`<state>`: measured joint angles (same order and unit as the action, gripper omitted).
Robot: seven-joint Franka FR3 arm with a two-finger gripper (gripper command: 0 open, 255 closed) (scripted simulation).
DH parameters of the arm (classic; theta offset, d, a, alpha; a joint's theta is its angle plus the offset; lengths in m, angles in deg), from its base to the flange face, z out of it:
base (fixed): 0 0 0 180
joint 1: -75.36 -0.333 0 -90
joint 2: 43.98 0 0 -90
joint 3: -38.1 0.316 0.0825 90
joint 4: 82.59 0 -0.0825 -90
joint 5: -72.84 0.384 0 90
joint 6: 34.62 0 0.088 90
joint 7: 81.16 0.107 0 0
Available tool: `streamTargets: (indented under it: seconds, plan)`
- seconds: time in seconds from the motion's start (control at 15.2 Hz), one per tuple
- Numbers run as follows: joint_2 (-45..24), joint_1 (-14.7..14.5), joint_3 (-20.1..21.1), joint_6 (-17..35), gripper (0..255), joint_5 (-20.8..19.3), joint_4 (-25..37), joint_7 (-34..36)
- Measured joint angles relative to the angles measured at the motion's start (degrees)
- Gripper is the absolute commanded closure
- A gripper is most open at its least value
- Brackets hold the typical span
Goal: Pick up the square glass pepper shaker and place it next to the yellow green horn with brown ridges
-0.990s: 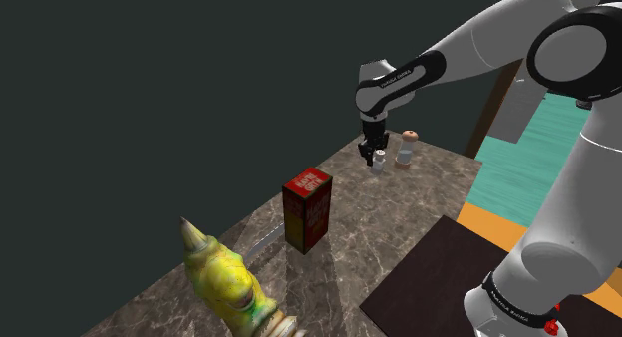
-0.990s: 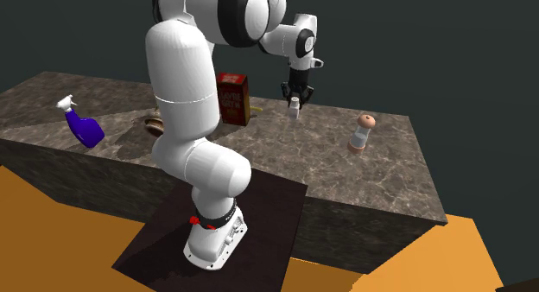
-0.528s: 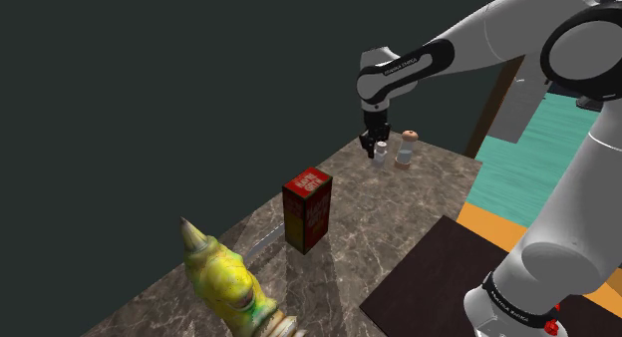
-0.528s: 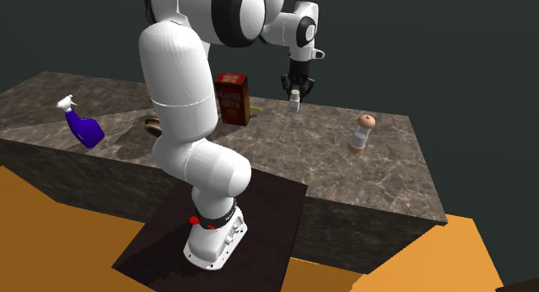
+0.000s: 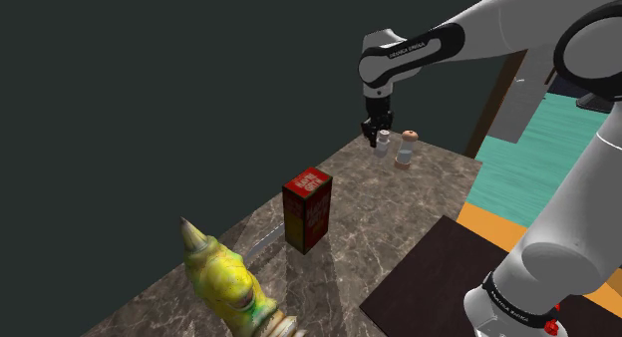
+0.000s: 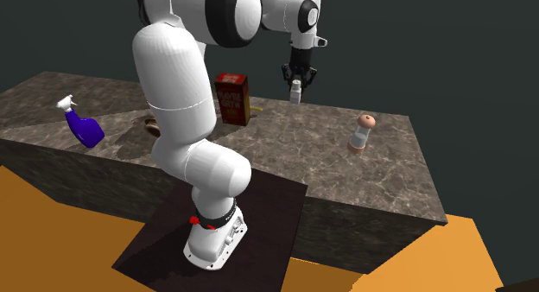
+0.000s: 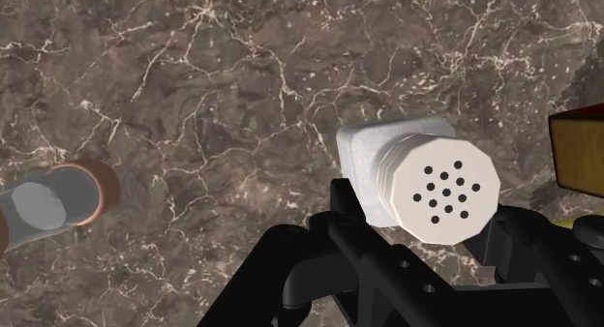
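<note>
Clasping the pepper shaker (image 7: 440, 185), the gripper (image 7: 426, 223) covers its sides

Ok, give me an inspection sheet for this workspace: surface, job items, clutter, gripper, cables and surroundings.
Surface: brown marbled counter.
Job's things: white shaker with a holed cap, held clear of the counter; yellow-green horn lies at the shoulder view's lower left, well away from it.
Clutter: red box standing upright; brown-topped shaker standing near the held one; blue spray bottle towards the second exterior view's left.
Gripper: black gripper clasps the white shaker between its fingers.
Cables: nothing seen.
Surroundings: orange floor; dark mat under the stand; dark wall behind the counter.
</note>
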<state>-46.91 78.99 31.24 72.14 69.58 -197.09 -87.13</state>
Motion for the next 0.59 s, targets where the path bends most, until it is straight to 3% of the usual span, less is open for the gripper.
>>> streamTargets:
  seconds: [0.59]
  plan:
    - [1.7,-0.1,0.0,-6.6,255,-0.1,4.8,-0.2]
